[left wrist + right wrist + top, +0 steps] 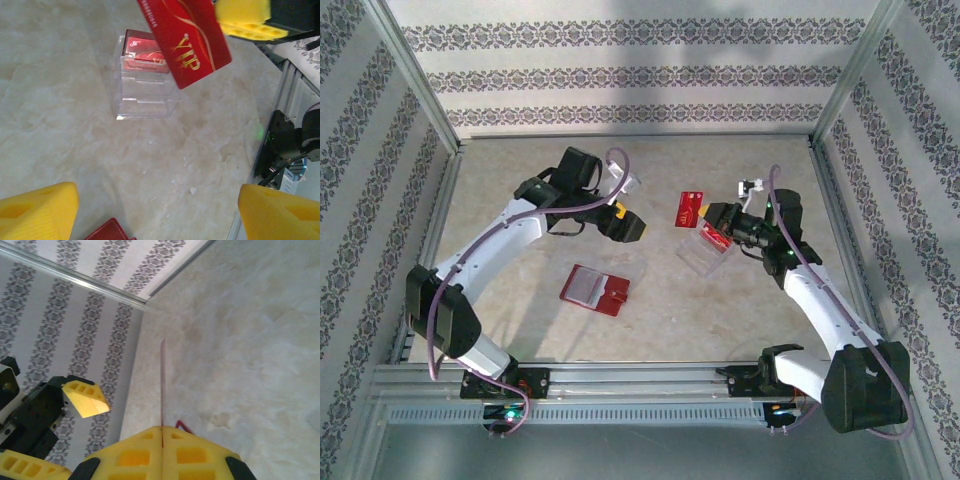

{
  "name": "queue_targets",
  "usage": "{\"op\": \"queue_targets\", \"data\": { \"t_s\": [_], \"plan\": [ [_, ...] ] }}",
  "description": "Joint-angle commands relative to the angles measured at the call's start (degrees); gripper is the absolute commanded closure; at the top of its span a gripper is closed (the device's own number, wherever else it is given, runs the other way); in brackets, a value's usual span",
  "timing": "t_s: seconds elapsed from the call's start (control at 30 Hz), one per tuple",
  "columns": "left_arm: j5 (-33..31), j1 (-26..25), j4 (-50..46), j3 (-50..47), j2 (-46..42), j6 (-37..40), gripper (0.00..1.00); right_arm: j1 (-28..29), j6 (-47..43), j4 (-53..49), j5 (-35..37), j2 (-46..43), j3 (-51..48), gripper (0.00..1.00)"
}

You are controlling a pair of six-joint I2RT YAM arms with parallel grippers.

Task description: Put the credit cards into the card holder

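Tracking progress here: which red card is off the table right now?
The VIP card, pinched aloft in the right arm's fingers; a second card sits in the clear tray.

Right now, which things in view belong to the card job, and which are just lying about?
Belonging to the job:
credit card, clamped in the right gripper
other credit cards in the clear tray
card holder, lying open on the table
left gripper, open and empty

Just lying about:
clear tray itself, merely housing cards
small white flecks on the table
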Motion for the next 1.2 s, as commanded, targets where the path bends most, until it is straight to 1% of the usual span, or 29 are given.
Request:
{"op": "queue_targets", "data": {
  "t_s": [0.0, 0.13, 0.3, 0.4, 0.53, 0.73, 0.77, 0.9, 1.03, 1.13, 1.17],
  "plan": [
    [2.39, 2.08, 4.08, -2.55, -1.75, -0.3, 0.17, 1.96, 7.03, 11.77, -0.53, 0.08, -2.23, 1.0],
    [5.27, 4.72, 8.38, -6.49, -3.18, -2.65, 0.17, 4.32, 7.36, 15.53, 0.12, 1.47, -3.48, 1.0],
    [5.71, 6.75, 9.95, -8.85, -4.28, -3.42, 0.17, 6.48, 10.5, 24.29, 0.47, 5.0, -5.74, 1.0],
    [8.69, 8.02, 13.61, -12.09, -4.87, -5.64, 0.17, 8.06, 11.3, 27.57, 0.02, 7.48, -5.33, 1.0],
    [11.15, 10.04, 17.2, -13.73, -5.29, -9.19, 0.18, 9.48, 12.6, 30.33, 0.07, 8.89, -4.58, 1.0],
    [16.59, 11.7, 23.91, -16.28, -6.23, -15.77, 0.19, 11.29, 13.06, 31.54, 1.47, 8.48, -4.87, 1.0],
    [16.9, 11.73, 25.48, -17.09, -6.28, -17.19, 0.21, 11.75, 13.11, 31.96, 1.5, 8.61, -4.75, 1.0],
    [21.49, 12.2, 36.24, -21.65, -6.33, -24.93, 0.25, 12.95, 13.49, 33.48, -0.05, 10.5, -3.47, 1.0],
    [24.46, 12.29, 42.71, -23.34, -5.54, -29.71, 0.29, 14.22, 15.45, 36.98, 0.53, 11.38, -3.43, 1.0],
    [26.37, 12.28, 53.26, -26.57, -5.06, -36.01, 0.3, 15.7, 14.99, 37.31, 0.44, 12.92, -2.77, 1.0],
    [26.61, 12.28, 54.84, -27.0, -4.84, -37.11, 0.3, 15.97, 15.31, 37.7, 0.57, 13.37, -2.68, 1.0]
  ]
}}
